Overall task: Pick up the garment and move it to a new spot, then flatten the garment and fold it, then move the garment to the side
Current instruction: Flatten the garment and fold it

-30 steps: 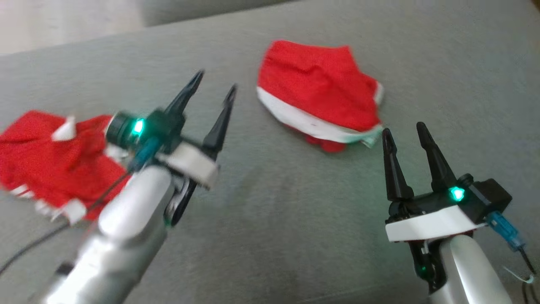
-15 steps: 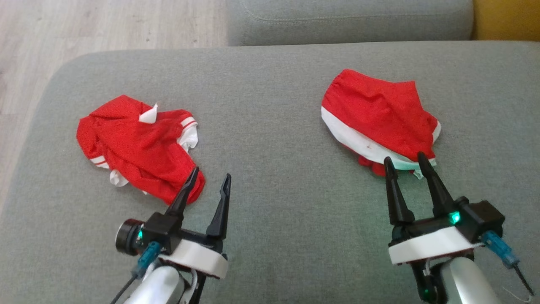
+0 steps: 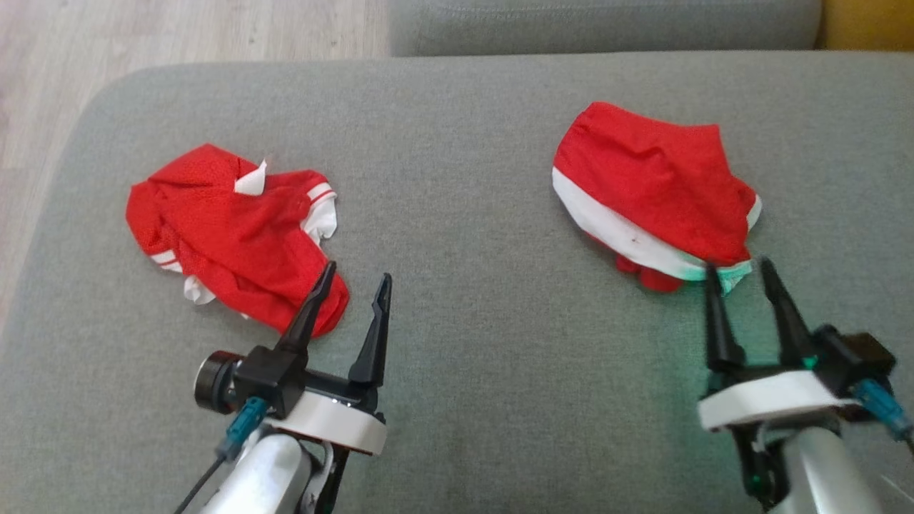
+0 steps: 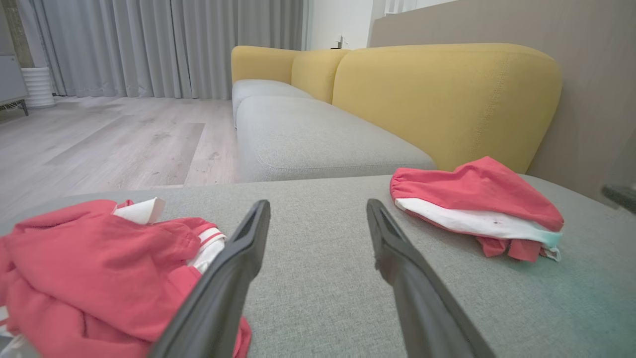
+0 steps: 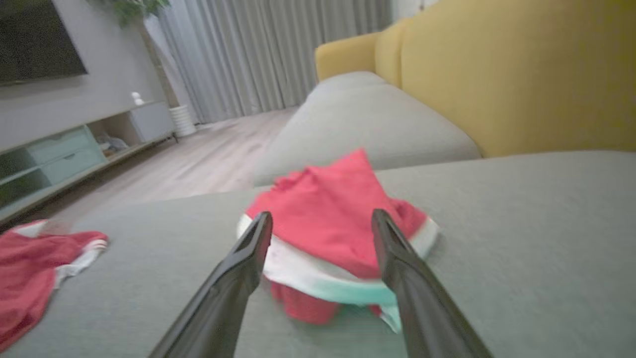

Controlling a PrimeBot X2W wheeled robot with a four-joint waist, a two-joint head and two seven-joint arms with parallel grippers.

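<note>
A grey fabric cushion [image 3: 457, 143] bears two crumpled red-and-white pieces of clothing, well apart. The left garment [image 3: 228, 235] lies bunched near the cushion's left edge, with white striped cuffs showing. The right garment [image 3: 650, 185] lies towards the far right, a white band running along its near edge.

Left garment [image 3: 228, 235] crumpled, right garment [image 3: 650, 185] bunched, both red
</note>
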